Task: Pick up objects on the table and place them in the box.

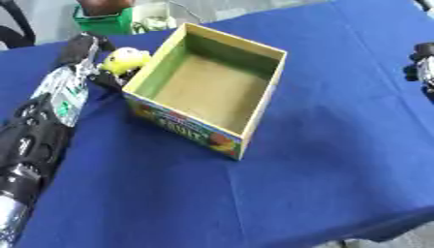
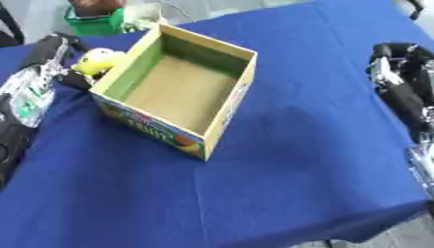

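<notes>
upper left of the frame, the left hand (image 1: 93, 58) reaches along the box's (image 1: 258, 104) outer left wall w/ a small yellow object (image 1: 127, 59) at its fingertips; looks pinched, fingers curled on it, tho contact is partly hidden. box sits center on the blue tablecloth (image 1: 322, 169), inside looks bare. right hand (image 2: 398, 72) idles at the right edge, can't tell if it's open or closed. to do this step well: lift the object above the rim before moving across, then release over the box's middle, not near the wall.
</notes>
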You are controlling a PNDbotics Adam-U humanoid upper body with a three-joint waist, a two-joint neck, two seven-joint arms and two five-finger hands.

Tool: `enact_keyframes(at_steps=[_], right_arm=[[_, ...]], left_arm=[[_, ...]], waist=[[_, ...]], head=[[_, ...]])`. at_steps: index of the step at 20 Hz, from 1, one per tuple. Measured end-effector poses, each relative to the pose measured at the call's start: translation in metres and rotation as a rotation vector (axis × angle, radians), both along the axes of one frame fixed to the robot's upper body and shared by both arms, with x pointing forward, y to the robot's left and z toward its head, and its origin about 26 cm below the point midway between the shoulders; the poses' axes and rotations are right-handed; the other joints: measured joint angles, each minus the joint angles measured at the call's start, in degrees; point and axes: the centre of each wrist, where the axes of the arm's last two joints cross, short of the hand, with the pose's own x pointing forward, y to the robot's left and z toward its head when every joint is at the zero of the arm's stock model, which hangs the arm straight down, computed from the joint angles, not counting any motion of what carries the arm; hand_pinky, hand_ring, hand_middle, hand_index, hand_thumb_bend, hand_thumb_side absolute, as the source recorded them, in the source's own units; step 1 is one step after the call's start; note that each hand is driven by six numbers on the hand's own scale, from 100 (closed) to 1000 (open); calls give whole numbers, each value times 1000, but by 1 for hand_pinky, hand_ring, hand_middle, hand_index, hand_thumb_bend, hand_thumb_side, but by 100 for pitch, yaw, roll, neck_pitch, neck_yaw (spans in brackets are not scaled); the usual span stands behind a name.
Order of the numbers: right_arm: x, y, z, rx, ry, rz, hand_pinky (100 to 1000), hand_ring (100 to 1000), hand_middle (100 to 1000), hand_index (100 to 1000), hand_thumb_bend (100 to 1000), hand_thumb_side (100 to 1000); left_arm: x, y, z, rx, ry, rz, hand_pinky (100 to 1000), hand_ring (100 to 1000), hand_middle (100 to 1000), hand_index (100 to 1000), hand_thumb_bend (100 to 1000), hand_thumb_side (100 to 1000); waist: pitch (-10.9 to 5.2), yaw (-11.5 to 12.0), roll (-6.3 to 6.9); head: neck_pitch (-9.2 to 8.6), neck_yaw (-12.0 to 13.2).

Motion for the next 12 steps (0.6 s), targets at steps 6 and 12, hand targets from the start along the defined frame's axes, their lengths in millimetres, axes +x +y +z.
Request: enact_keyframes(at_steps=[6,12], right_arm=[[0,0,0,0,-1,2,599,591,587,693,100,499],[0,0,0,-1,-1,2,599,591,587,693,100,500]], left_arm=[[0,2,-1,-36,98,-9,542,553,544,625,589,135],[0,6,0,-91,147,-15,481,471,453,537,566,118]], waist=[[-6,1,0],[-22,20,-17]], head=[[0,-23],[1,-28]])
